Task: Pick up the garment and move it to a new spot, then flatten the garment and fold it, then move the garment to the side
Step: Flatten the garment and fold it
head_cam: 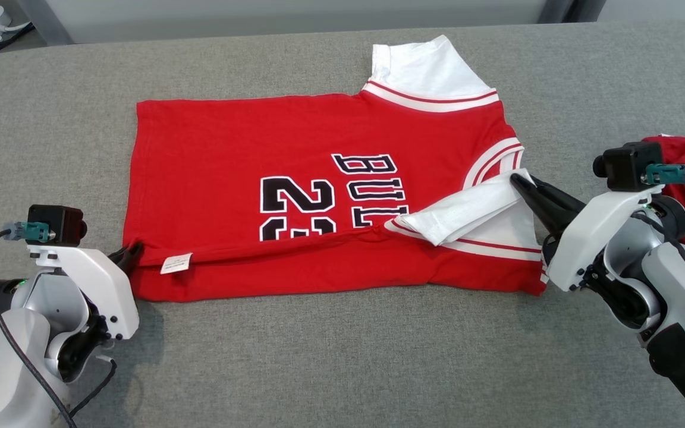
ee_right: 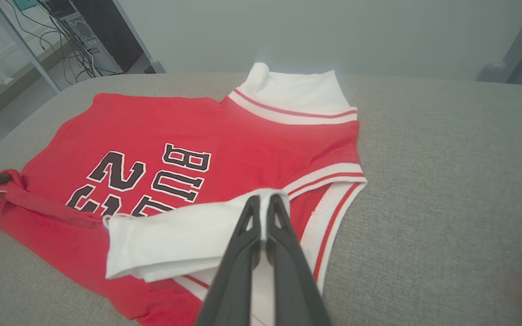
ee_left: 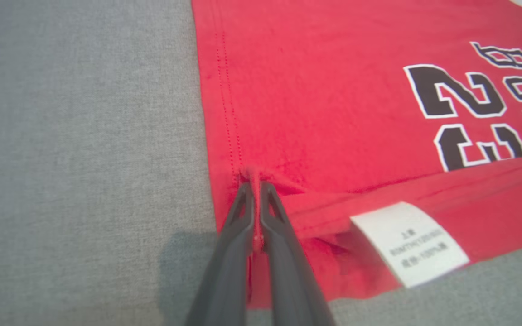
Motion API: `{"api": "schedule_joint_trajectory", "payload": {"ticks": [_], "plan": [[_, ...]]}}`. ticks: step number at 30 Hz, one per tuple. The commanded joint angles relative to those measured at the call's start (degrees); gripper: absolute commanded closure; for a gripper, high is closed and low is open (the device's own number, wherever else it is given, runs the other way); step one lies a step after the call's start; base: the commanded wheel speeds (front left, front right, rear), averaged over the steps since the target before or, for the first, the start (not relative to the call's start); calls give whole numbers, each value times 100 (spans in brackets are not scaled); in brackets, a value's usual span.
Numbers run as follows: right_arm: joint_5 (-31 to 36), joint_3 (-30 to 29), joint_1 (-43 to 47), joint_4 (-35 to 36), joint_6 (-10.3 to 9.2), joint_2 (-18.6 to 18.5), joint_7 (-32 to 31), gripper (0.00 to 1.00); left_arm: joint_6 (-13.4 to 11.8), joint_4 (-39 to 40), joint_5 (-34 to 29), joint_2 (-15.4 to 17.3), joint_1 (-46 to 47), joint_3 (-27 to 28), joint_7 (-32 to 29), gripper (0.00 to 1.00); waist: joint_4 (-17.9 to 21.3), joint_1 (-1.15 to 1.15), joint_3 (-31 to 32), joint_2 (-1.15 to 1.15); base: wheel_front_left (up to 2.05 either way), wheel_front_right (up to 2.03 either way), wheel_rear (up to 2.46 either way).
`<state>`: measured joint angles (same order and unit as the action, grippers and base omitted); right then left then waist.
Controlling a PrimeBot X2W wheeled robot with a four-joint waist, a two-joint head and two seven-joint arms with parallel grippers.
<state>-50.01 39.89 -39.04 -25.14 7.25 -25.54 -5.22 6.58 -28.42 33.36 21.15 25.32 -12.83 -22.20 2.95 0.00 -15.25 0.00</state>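
Closest to me, my left gripper [head_cam: 131, 252] pinched the hem of the red jersey with white sleeves [head_cam: 259, 137], my right gripper [head_cam: 518, 178] its near sleeve. Spread on the grey fabric worktop [head_cam: 319, 356], it looked partway through folding; finishing and moving aside remained.

The left end effector [ee_left: 255, 183], two long dark grey fingers, rises from the bottom edge. Its fingers are pressed together on a raised pinch of the red knit jersey garment [ee_left: 324, 104] at the hem. A double line of stitching [ee_left: 228, 104] runs along that hem. Black numerals outlined in white [ee_left: 460, 97] sit toward the right. A folded-over red layer carries a white rectangular care label [ee_left: 410, 244]; its small print is illegible. The garment lies on the grey woven-fabric counter [ee_left: 84, 158].
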Motion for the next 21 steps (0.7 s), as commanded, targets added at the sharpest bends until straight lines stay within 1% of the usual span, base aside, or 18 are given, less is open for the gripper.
{"api": "schedule_joint_trajectory", "payload": {"ticks": [1,5,6,7,8,9,15,21], "plan": [[-31,70,-103,34,24,-48,142,100,26,53,-40,245,318,178,117,100,1,0,-20,0,0,0,0],[-54,174,-214,-138,24,0,301,100,48,-90,-88,250,422,116,476,100,4,0,-61,0,0,0,0],[-55,180,-236,-192,24,22,360,100,51,-139,-110,256,443,97,559,94,7,0,-69,0,0,0,0],[-25,184,-266,-253,24,41,438,69,54,-184,-137,262,465,75,643,82,8,0,-79,0,0,0,0],[-10,180,-294,-308,24,72,531,51,56,-224,-150,254,487,65,745,0,8,0,-87,0,0,0,0],[-8,169,-313,-375,24,105,610,0,58,-278,-153,244,503,57,822,0,9,0,-89,0,0,0,0],[97,164,-393,-746,24,216,1002,0,66,-497,-235,215,550,9,1390,0,16,0,-64,0,0,0,0],[217,120,-353,-987,24,247,1405,0,38,-626,-354,139,456,-18,2056,0,14,0,15,0,0,0,0]]}}
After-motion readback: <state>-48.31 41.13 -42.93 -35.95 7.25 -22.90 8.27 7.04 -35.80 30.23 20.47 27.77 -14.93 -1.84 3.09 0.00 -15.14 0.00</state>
